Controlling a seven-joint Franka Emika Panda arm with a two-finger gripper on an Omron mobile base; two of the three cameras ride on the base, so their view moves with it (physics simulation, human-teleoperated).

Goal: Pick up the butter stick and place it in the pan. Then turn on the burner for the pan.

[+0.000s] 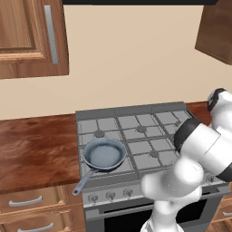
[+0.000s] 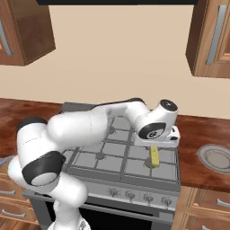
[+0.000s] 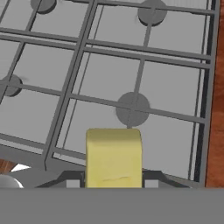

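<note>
My gripper (image 3: 113, 180) is shut on the butter stick (image 3: 113, 156), a small yellow block that stands up between the fingertips. In the right base view the butter stick (image 2: 154, 157) hangs below the hand, a little above the stove's front right grate. The grey-blue pan (image 1: 105, 154) rests on the front left grate, well to the left of the hand, with its slim handle (image 1: 83, 181) pointing out over the stove's front edge. The pan's bowl holds nothing. The burner beneath the pan is hidden by it.
A bare burner cap (image 3: 132, 108) lies just beyond the butter. A row of knobs (image 1: 110, 195) runs along the stove's front. A grey plate (image 2: 216, 157) sits on the wooden counter to the right. More wooden counter (image 1: 36, 149) stretches left of the stove, under wall cabinets.
</note>
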